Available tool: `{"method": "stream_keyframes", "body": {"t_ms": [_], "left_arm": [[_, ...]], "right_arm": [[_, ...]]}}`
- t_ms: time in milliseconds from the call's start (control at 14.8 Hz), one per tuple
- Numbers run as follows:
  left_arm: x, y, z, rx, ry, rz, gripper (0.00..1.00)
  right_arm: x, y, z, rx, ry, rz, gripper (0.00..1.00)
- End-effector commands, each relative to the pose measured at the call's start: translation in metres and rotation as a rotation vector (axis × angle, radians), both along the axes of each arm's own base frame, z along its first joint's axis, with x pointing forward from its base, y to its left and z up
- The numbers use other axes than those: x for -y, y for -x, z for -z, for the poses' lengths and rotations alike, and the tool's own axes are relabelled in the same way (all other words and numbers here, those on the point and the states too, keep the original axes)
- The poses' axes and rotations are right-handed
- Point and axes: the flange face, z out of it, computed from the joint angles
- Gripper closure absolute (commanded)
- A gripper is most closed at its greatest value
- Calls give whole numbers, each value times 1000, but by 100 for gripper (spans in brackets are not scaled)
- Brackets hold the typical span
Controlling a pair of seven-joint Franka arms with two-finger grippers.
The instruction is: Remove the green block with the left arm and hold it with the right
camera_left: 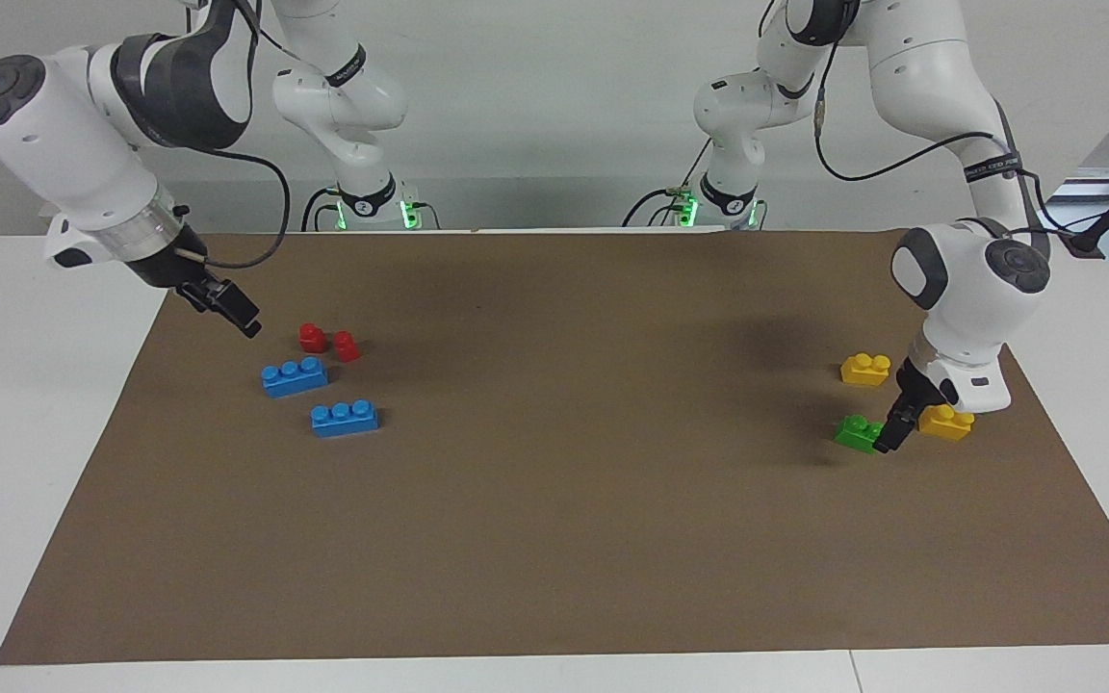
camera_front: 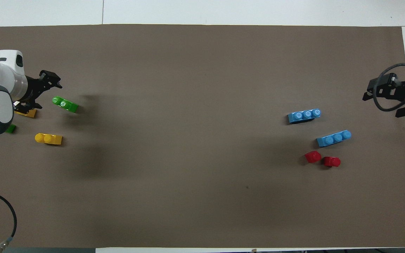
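Note:
The green block (camera_front: pixel 64 104) (camera_left: pixel 858 431) lies on the brown mat at the left arm's end, two studs up. My left gripper (camera_front: pixel 42 92) (camera_left: pixel 889 438) is open and empty, raised near the block; in the facing view one finger looks close against it, in the overhead view there is a small gap. A second green block (camera_front: pixel 10 129) shows partly under the left arm. My right gripper (camera_front: pixel 380 105) (camera_left: pixel 245 322) is open and empty, raised over the mat's edge at the right arm's end.
Two yellow bricks (camera_front: pixel 48 138) (camera_front: pixel 26 112) lie by the left gripper. Two blue three-stud bricks (camera_front: pixel 304 115) (camera_front: pixel 334 138) and two red pieces (camera_front: pixel 313 156) (camera_front: pixel 332 161) lie at the right arm's end. The brown mat (camera_front: pixel 202 140) covers the table.

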Motion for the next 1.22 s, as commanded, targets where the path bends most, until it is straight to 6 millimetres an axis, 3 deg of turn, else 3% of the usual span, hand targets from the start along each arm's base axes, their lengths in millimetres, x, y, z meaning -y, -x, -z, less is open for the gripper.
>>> {"method": "stream_keyframes", "body": {"t_ms": [0, 271, 610, 881, 1017, 1153], "left_arm": [[1, 13, -27, -35, -39, 158, 0], [18, 25, -54, -69, -88, 336, 0], [32, 38, -94, -152, -93, 603, 0], [50, 45, -133, -218, -60, 642, 0], [55, 60, -166, -181, 9, 604, 0], [53, 69, -177, -161, 18, 587, 0]], "right_arm": [[-6, 17, -20, -2, 20, -163, 0], [-10, 27, -27, -24, 31, -333, 0], [-6, 34, -28, -26, 35, -318, 0], [-7, 32, -33, -7, 76, -339, 0], [-6, 31, -33, -3, 86, -339, 0], [-5, 28, -35, 14, 117, -348, 0]]}}
